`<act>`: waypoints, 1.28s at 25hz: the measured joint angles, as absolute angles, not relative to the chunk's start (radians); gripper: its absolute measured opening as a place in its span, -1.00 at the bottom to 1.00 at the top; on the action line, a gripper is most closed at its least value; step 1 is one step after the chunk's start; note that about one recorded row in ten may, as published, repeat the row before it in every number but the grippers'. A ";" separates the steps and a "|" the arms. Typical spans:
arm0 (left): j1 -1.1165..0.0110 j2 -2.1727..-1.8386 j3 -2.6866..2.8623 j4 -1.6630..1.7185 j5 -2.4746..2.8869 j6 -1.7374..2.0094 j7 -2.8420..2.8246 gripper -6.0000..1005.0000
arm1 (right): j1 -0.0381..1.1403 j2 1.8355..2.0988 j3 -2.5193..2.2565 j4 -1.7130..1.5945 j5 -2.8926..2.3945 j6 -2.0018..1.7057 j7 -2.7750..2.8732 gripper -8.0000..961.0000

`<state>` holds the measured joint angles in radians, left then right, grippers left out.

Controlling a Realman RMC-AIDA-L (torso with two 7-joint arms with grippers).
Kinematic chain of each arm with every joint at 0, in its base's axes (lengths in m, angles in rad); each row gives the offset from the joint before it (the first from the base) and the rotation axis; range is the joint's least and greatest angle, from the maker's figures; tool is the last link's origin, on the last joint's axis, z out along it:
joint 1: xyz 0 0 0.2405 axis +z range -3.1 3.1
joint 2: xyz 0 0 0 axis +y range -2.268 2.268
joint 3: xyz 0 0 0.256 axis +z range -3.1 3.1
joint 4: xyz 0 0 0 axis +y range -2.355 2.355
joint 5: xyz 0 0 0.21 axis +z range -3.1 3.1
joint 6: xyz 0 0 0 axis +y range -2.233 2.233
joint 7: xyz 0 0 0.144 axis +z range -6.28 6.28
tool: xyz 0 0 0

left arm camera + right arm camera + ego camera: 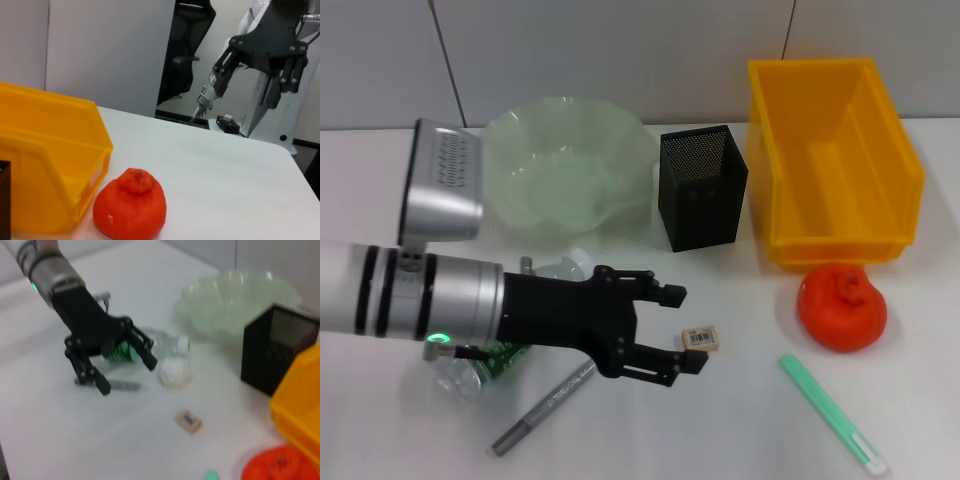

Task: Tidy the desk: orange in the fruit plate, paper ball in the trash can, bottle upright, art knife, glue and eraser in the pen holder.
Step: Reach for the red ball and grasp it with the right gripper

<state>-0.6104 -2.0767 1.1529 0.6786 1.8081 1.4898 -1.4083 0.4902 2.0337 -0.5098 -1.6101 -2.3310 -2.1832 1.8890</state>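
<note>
The left gripper [678,328], a black skeletal claw on a ribbed silver-and-black arm, reaches across the smooth white tabletop [740,420] with its fingers [670,295] spread wide and holding nothing. The tiny beige rectangular eraser [700,338] with its printed label lies just beside the lower fingertip.

The arm lies over the small clear plastic bottle [480,365], which rests on its side with its green label showing. A slim grey metallic pen-shaped tool [545,407] lies slantwise near it, and a mint-green plastic stick with a pale end [833,414] lies well apart towards the right.

At the back stand, from left to right, the pale green translucent fruit plate [620,140] with a wavy ruffled rim, the square black metal-mesh pen holder [703,187] and the bright yellow rectangular plastic trash can [895,150]. The lumpy red-orange orange [842,306] with a stem nub sits on the tabletop just in front of the trash can.

The right wrist view shows the crumpled white paper ball [174,372] beside the bottle's white cap [183,344], which the head view mostly hides behind the left gripper.

The left wrist view alone shows the right gripper [270,75], black and hanging off beyond the tabletop's far edge with its fingers apart.
</note>
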 joint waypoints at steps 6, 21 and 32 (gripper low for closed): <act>-0.641 -2.078 1.245 0.623 1.712 1.413 -1.378 0.66 | 0.531 2.034 -0.532 -1.620 -2.470 -2.173 1.923 0.57; -0.653 -2.080 1.662 0.596 1.335 1.063 -1.346 0.66 | 0.544 2.031 -0.528 -1.636 -2.548 -2.166 1.940 0.57; -0.648 -2.055 1.586 0.605 1.365 1.354 -1.348 0.66 | 0.557 2.045 -0.536 -1.569 -2.574 -2.064 1.953 0.57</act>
<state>-0.6483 -2.0550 1.5855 0.6046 1.3652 1.3539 -1.3479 0.5570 2.0452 -0.5363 -1.5686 -2.5741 -2.0635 1.9527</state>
